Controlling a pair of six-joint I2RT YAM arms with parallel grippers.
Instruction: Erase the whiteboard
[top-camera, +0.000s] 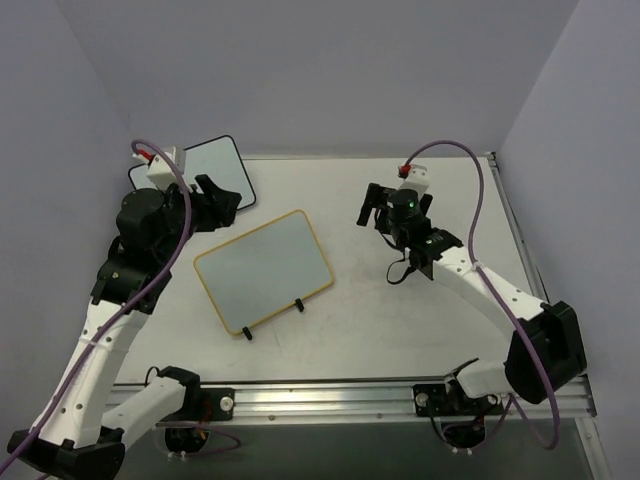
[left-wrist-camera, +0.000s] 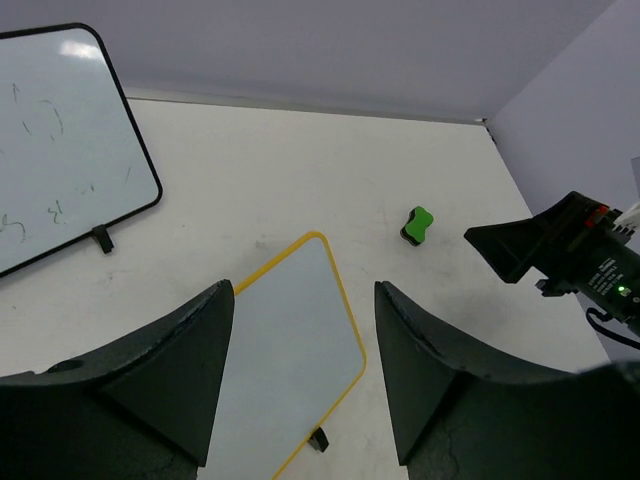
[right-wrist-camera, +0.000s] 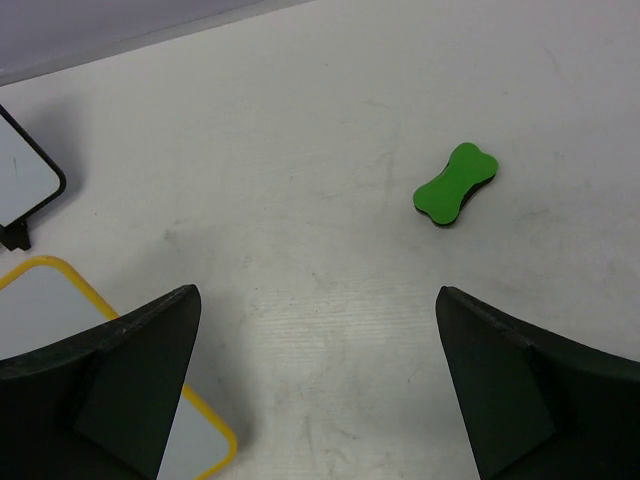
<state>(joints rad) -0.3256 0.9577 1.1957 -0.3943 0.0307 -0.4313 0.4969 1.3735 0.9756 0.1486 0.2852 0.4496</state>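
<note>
The whiteboard (top-camera: 262, 270) with a thin yellow frame lies tilted at the table's middle on two black clip feet, and its surface looks blank. In the left wrist view the whiteboard (left-wrist-camera: 295, 360) shows below and between the fingers. My left gripper (top-camera: 222, 200) hovers over the board's far left corner, open and empty (left-wrist-camera: 305, 300). My right gripper (top-camera: 376, 212) hangs right of the board, wide open with only bare table under it (right-wrist-camera: 317, 300). A green bone-shaped eraser (right-wrist-camera: 456, 184) lies loose on the table ahead of it, also seen as the eraser (left-wrist-camera: 418, 224) from the left wrist.
A black-framed whiteboard (top-camera: 215, 165) with faint scribbles (left-wrist-camera: 60, 140) stands at the back left, close to my left gripper. The right arm's wrist (left-wrist-camera: 580, 255) reaches in from the right. Pale walls close off the table's far and side edges.
</note>
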